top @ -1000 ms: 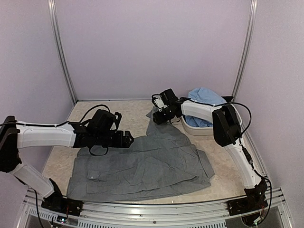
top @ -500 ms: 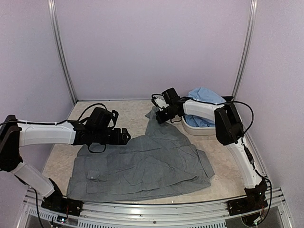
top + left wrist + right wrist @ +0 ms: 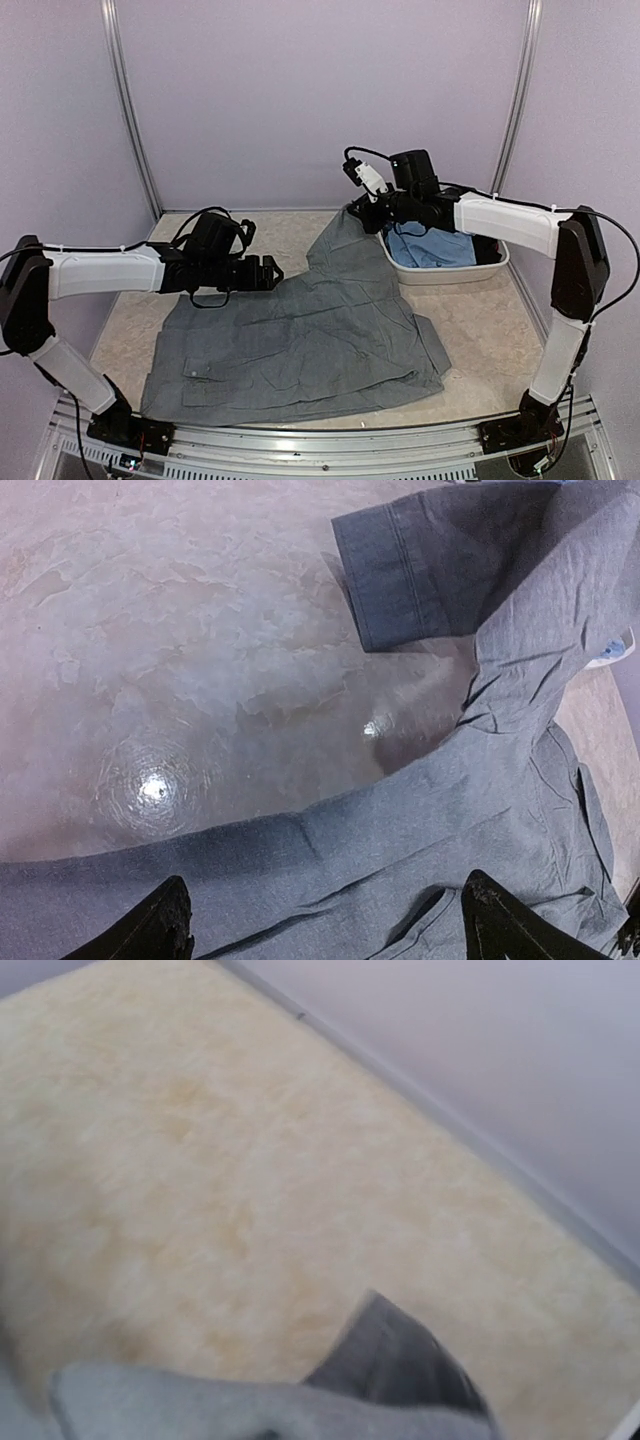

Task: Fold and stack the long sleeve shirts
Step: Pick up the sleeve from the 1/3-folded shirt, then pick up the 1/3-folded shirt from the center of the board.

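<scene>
The slate grey long sleeve shirt (image 3: 300, 340) lies spread across the table's middle. One of its sleeves (image 3: 345, 235) is pulled up and back toward my right gripper (image 3: 364, 212), which is shut on it short of the cuff above the table beside the basin. The right wrist view is blurred and shows a light grey fold and a dark cuff (image 3: 400, 1360) over the tabletop, with no fingers in it. My left gripper (image 3: 270, 272) hovers open over the shirt's far left edge. Its fingers (image 3: 165, 930) straddle a grey fold (image 3: 330, 880), and a cuff (image 3: 400, 575) hangs further off. The light blue shirt (image 3: 430, 248) sits in the basin.
A white oval basin (image 3: 445, 276) stands at the back right against the enclosure wall. Metal frame posts (image 3: 130, 110) rise at the back corners. A beige tabletop (image 3: 130, 300) shows to the left of the shirt and behind it.
My right gripper shut on the grey sleeve short of its cuff and swung up and to the back right, drawing the sleeve taut. The left gripper stayed open and barely shifted.
</scene>
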`<state>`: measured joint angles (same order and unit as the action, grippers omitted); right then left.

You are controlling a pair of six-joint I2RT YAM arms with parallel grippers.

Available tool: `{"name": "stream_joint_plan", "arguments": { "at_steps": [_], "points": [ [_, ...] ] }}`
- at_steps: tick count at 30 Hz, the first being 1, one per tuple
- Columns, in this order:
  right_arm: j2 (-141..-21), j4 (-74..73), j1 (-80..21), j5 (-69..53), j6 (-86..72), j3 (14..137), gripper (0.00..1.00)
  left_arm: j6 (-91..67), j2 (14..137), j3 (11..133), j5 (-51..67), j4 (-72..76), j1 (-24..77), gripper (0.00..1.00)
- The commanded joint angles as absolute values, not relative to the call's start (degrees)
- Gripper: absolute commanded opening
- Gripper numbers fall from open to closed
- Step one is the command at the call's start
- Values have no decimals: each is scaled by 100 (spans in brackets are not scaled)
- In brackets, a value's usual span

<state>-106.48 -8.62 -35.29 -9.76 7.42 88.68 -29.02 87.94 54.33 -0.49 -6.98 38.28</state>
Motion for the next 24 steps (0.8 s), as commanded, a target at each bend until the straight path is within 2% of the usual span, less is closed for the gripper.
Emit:
{"name": "stream_joint_plan", "arguments": {
  "at_steps": [1, 9, 15, 20, 24],
  "points": [
    [-9966, -317, -3818, -967, 908, 7413, 0, -2704, 8654, 5651, 206, -756, 3755, 89],
    [-8577, 567, -4099, -720, 471, 5283, 0, -2585, 8269, 5401, 268, -1409, 3732, 89],
    [-8274, 642, -4116, -549, 156, 4611, 0, -2757, 8165, 5241, 629, -1692, 3298, 89],
    [-8063, 675, -4132, -518, 17, 4173, 0, -3220, 8012, 4844, 1379, -1414, 2652, 88],
    [-8015, 610, -4143, -516, -172, 3991, 0, -2845, 8251, 5251, 1070, -1980, 2367, 86]
  ]
}}
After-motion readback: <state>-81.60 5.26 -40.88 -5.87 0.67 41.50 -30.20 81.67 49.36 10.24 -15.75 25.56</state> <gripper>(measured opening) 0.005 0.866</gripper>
